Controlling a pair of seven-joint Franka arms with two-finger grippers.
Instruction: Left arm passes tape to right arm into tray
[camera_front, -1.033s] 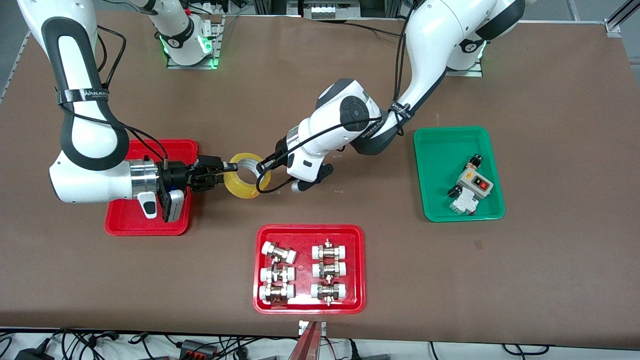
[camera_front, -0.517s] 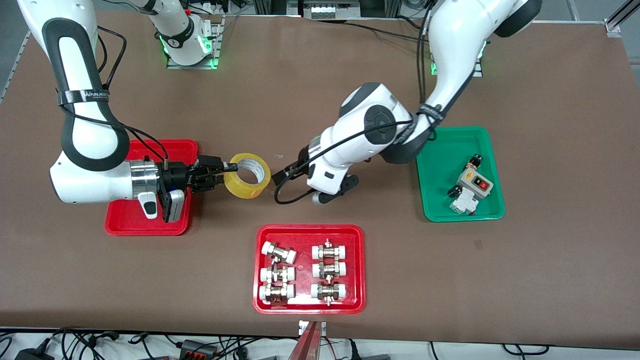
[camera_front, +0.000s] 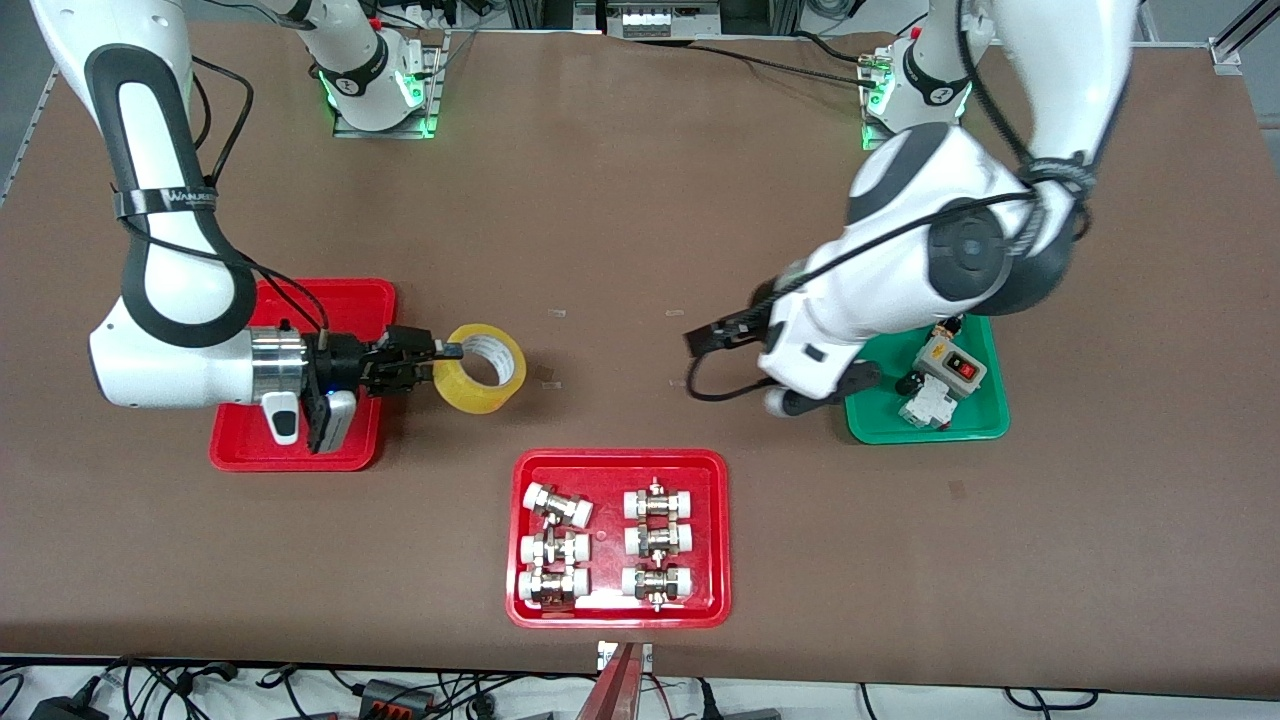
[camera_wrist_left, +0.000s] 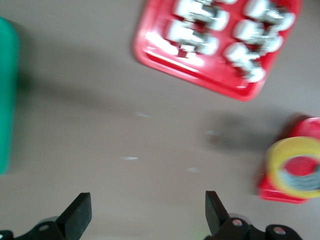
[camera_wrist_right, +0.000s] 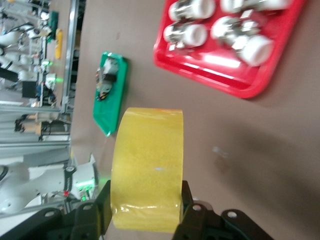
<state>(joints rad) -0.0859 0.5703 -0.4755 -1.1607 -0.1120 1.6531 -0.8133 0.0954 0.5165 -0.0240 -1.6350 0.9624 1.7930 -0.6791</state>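
The yellow tape roll (camera_front: 481, 368) is held in my right gripper (camera_front: 442, 352), whose fingers are shut on the roll's band. It hangs over the bare table just beside the plain red tray (camera_front: 345, 296). The right wrist partly covers that tray. In the right wrist view the tape (camera_wrist_right: 147, 165) fills the space between the fingers of the right gripper (camera_wrist_right: 145, 212). My left gripper (camera_front: 712, 335) is open and empty over the table between the tape and the green tray. In the left wrist view the left gripper (camera_wrist_left: 147, 217) shows wide-apart jaws, with the tape (camera_wrist_left: 295, 167) farther off.
A red tray of metal pipe fittings (camera_front: 620, 458) lies near the front edge, also in the left wrist view (camera_wrist_left: 200, 82) and the right wrist view (camera_wrist_right: 240, 87). A green tray (camera_front: 880, 290) with a grey switch box (camera_front: 950, 368) lies toward the left arm's end.
My left gripper has let go of the tape and drawn back toward the green tray. My right gripper keeps the tape and has shifted slightly toward the plain red tray.
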